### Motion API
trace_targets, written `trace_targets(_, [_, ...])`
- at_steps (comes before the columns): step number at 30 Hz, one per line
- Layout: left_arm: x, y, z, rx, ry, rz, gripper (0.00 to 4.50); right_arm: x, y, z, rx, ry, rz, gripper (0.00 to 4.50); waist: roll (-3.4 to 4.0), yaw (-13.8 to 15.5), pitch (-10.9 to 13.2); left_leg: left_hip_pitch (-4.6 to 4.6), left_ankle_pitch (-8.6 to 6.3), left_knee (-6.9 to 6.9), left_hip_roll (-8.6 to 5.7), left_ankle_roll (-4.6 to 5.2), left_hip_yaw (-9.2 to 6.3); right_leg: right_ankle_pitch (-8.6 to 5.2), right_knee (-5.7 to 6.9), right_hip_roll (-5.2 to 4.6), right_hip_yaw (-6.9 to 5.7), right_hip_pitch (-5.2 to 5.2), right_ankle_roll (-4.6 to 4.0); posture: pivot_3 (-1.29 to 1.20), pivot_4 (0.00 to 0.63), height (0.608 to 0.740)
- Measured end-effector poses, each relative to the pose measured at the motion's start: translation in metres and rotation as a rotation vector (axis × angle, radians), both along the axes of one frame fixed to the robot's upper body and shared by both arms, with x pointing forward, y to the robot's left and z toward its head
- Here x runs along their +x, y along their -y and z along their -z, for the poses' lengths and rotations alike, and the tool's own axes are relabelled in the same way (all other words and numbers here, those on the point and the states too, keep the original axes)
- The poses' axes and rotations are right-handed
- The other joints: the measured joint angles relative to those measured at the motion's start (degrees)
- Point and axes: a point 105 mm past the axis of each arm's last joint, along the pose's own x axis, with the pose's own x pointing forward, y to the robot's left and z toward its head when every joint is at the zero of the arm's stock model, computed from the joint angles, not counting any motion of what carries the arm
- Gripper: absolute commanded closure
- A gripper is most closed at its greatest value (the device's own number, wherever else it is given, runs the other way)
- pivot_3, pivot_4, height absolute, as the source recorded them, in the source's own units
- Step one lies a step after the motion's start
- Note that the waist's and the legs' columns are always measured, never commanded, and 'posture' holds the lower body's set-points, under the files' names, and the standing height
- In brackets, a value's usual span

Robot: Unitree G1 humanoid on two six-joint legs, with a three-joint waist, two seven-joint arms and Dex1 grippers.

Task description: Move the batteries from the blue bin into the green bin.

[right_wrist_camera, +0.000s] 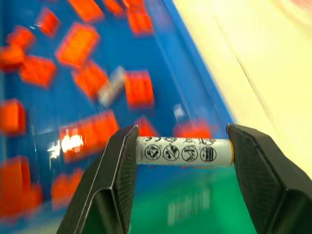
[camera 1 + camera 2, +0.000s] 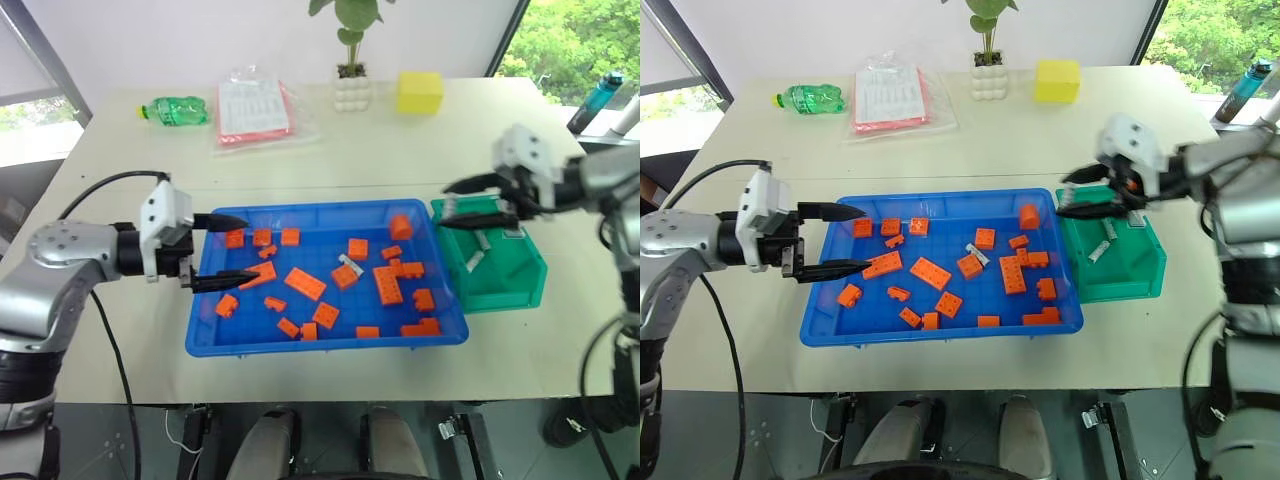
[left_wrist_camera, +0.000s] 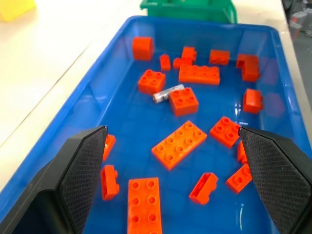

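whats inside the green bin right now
Two silver batteries lie on the floor of the green bin. The right gripper, shut on a third battery, hovers over the bin's far-left corner and covers that part of its inside.

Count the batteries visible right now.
4 batteries. One lies among bricks in the blue bin; one is clamped in the right gripper over the green bin; two appear to lie inside that bin. Others may be hidden.

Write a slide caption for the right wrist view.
Right pincer shut on a silver-grey cylindrical battery above the green plastic bin.
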Motion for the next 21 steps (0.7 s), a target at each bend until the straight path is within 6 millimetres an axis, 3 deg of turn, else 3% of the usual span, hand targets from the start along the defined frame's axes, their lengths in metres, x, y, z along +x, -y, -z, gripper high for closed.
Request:
trace_targets(3, [0.002, 0.004, -0.003, -0.001, 0.011, 0.023, 0.0, -0.01, 0.02, 0.017, -0.012, -0.032, 0.084, 2.24, 0.01, -0.27, 0.0, 0.01, 0.0, -0.02, 0.08, 0.0, 0.18, 0.0, 0.0, 0.03, 0.01, -0.03, 0.0, 0.0, 0.15, 0.726])
trace_targets(7, [0.008, 0.006, -0.005, -0.008, 0.015, 0.035, 0.0, -0.012, 0.021, 0.022, 0.003, -0.03, 0.124, 0.27, 0.02, -0.4, 0.0, 0.02, 0.0, 0.0, 0.1, 0.0, 0.19, 0.0, 0.01, 0.05, 0.01, -0.03, 0.0, 0.0, 0.15, 0.726])
trace_targets(8, [0.008, 0.006, -0.004, -0.007, 0.014, 0.034, 0.0, -0.011, 0.02, 0.02, -0.002, -0.014, 0.124, 0.13, 0.02, -0.33, 0.0, 0.02, 0.0, 0.01, 0.1, 0.0, 0.17, 0.0, 0.01, 0.06, 0.01, -0.03, 0.0, 0.0, 0.15, 0.726])
trace_targets(12, [0.009, 0.007, -0.005, -0.007, 0.012, 0.036, 0.0, 0.0, 0.006, 0.001, -0.003, 0.07, 0.092, 0.13, 0.02, -0.14, 0.0, 0.02, 0.0, 0.02, 0.08, 0.0, 0.17, 0.0, -0.03, 0.04, 0.02, -0.02, 0.0, 0.0, 0.15, 0.726])
trace_targets(16, [0.009, 0.009, -0.004, -0.006, 0.013, 0.042, 0.0, 0.01, -0.029, -0.023, 0.045, 0.134, 0.025, 0.13, 0.02, -0.16, 0.0, 0.02, 0.0, 0.01, 0.11, 0.0, 0.1, 0.0, -0.02, 0.07, 0.02, -0.02, 0.0, 0.0, 0.15, 0.726])
trace_targets(21, [0.006, 0.008, 0.001, -0.002, 0.0, 0.036, 0.0, 0.004, -0.074, 0.003, 0.068, 0.054, -0.062, 0.13, 0.01, 0.11, 0.0, 0.0, 0.0, 0.02, 0.04, 0.0, -0.05, 0.0, 0.0, 0.04, 0.01, 0.02, 0.0, 0.0, 0.15, 0.726])
